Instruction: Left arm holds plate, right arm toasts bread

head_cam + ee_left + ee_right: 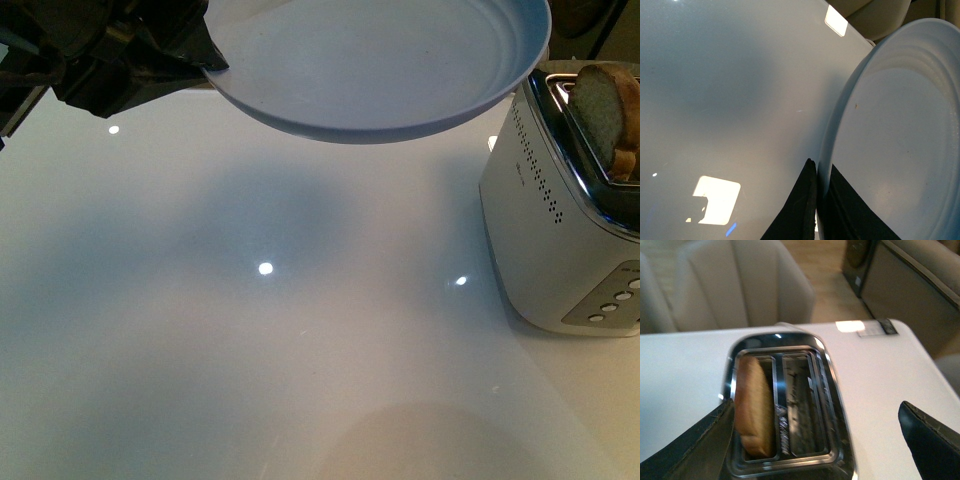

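Observation:
My left gripper (205, 55) is shut on the rim of the pale blue-grey plate (400, 70), holding it in the air above the table, next to the toaster. The left wrist view shows both black jaws clamped on the plate (890, 130) rim, the gripper (817, 172) pinching it from both sides. The bread (605, 110) stands upright in a slot of the white toaster (560, 220), its top sticking out. Seen from the right wrist, the bread (754, 407) fills one slot; my right gripper (815, 440) hovers open above the toaster, its jaws wide apart.
The white glossy table (250, 330) carries reflections of ceiling lights. The toaster (785, 410) has a chrome top, a second slot that holds nothing, and buttons on its front. Beige chairs (740, 285) stand beyond the table's far edge.

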